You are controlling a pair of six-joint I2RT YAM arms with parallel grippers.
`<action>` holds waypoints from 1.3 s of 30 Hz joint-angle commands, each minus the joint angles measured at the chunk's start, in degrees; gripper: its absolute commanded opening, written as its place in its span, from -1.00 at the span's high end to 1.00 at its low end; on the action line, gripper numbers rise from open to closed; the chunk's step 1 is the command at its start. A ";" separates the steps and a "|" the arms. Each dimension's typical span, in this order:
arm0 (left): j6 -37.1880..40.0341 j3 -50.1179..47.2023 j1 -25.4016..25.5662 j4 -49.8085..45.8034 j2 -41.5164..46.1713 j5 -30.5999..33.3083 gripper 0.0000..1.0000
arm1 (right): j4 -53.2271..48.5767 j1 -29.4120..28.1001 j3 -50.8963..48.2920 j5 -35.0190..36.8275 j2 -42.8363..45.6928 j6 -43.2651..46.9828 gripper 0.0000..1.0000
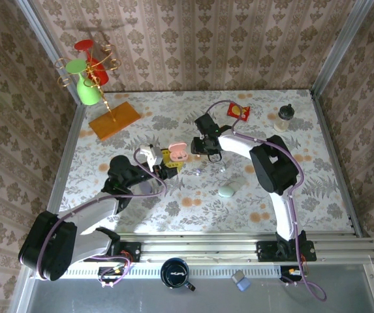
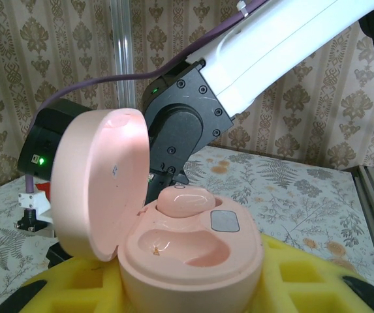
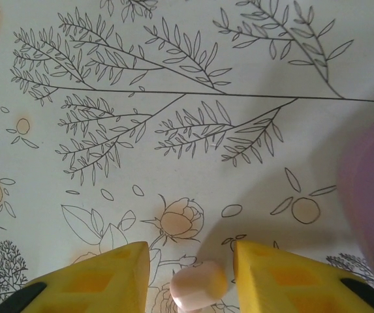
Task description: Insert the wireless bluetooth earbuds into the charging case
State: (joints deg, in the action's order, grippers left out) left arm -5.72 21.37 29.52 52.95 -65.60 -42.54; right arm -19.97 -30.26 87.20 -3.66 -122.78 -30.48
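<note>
Closing on the earbud (image 3: pixel 198 285) is my job now. It lies on the bench (image 3: pixel 173 130) just beside the case (image 2: pixel 239 261), between the spread fingers of the right end effector (image 3: pixel 190 255) and nearer one of them. I should centre first, then pinch gently so it doesn't squirt out. The left end effector (image 2: pixel 190 293) grips the case with the lid open. The case's near socket (image 2: pixel 173 244) is empty, and another bud (image 2: pixel 183 199) sits behind it.

A gold cup rack (image 1: pixel 97 77) stands far left on the floral table (image 1: pixel 317 195), a dark-capped jar (image 1: pixel 283 118) far right.
</note>
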 commanded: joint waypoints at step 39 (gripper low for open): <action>1.08 -1.85 -1.04 1.73 1.64 0.12 0.51 | -11.87 -0.48 1.71 0.11 3.34 8.95 0.62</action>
State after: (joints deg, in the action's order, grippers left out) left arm -5.50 20.23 28.77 53.01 -65.08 -42.15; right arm -28.97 -31.48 90.80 -4.86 -123.70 -23.88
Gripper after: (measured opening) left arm 0.366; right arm 0.191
